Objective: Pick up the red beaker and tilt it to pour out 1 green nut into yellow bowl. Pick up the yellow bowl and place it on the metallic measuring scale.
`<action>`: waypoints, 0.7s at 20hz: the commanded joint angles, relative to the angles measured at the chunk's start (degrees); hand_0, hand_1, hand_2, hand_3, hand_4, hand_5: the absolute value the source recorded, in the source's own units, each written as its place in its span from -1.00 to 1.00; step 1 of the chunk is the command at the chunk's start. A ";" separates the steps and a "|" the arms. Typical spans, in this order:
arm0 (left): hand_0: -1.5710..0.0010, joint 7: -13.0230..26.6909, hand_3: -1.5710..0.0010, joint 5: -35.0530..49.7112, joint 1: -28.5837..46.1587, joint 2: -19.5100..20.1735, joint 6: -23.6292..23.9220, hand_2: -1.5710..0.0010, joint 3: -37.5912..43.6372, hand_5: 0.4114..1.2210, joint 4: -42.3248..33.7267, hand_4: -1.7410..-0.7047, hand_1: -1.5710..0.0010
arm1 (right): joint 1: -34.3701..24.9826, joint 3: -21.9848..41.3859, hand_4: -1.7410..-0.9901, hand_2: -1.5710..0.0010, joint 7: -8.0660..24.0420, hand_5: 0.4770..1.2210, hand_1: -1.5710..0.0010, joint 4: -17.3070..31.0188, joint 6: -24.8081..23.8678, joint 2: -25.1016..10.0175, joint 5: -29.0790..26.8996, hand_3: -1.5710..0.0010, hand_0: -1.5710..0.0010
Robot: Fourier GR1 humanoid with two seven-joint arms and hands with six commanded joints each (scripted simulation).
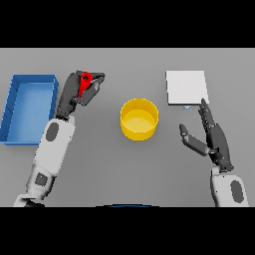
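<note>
My left hand (74, 92) is curled round the red beaker (85, 82) at the left of the table, to the left of the yellow bowl (139, 118). Only a strip of the beaker shows between the fingers, and no nut is visible. The bowl stands upright in the middle of the table and looks empty. The metallic measuring scale (186, 87) is a flat pale square at the back right. My right hand (213, 134) hovers open just in front of the scale, fingers straight, to the right of the bowl.
A blue bin (19, 107) lies along the left edge of the table, right beside my left forearm.
</note>
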 commanded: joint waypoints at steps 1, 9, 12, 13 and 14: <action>-0.99 1.63 -0.99 -1.42 -0.29 0.46 -0.13 -0.99 -1.04 0.88 -0.79 -0.76 -0.99 | 0.01 -0.08 0.24 1.00 0.02 -0.50 1.00 -0.40 0.10 -0.12 -0.21 1.00 1.00; -1.00 8.65 -0.99 -10.63 -2.38 2.68 -2.35 -1.00 -8.45 0.76 -3.75 -0.88 -1.00 | 0.15 0.32 0.24 1.00 0.85 -0.43 1.00 -0.38 -0.30 0.67 0.13 1.00 1.00; -1.00 10.98 -1.00 -17.81 -5.91 5.84 -4.91 -1.00 -13.75 0.78 -3.13 -0.94 -1.00 | 0.23 0.19 0.24 1.00 1.08 -0.43 1.00 -0.04 -0.69 0.76 0.47 1.00 1.00; -1.00 11.74 -1.00 -20.14 -6.88 6.96 -6.35 -1.00 -15.68 0.79 -2.80 -0.95 -1.00 | 0.26 0.39 0.23 1.00 1.37 -0.43 1.00 -0.38 -0.66 0.85 0.53 1.00 1.00; -1.00 12.73 -1.00 -21.89 -8.53 7.86 -7.73 -1.00 -16.92 0.81 -1.76 -0.96 -1.00 | 0.13 0.32 0.22 1.00 1.09 -0.42 1.00 -0.54 -0.64 0.52 0.68 1.00 1.00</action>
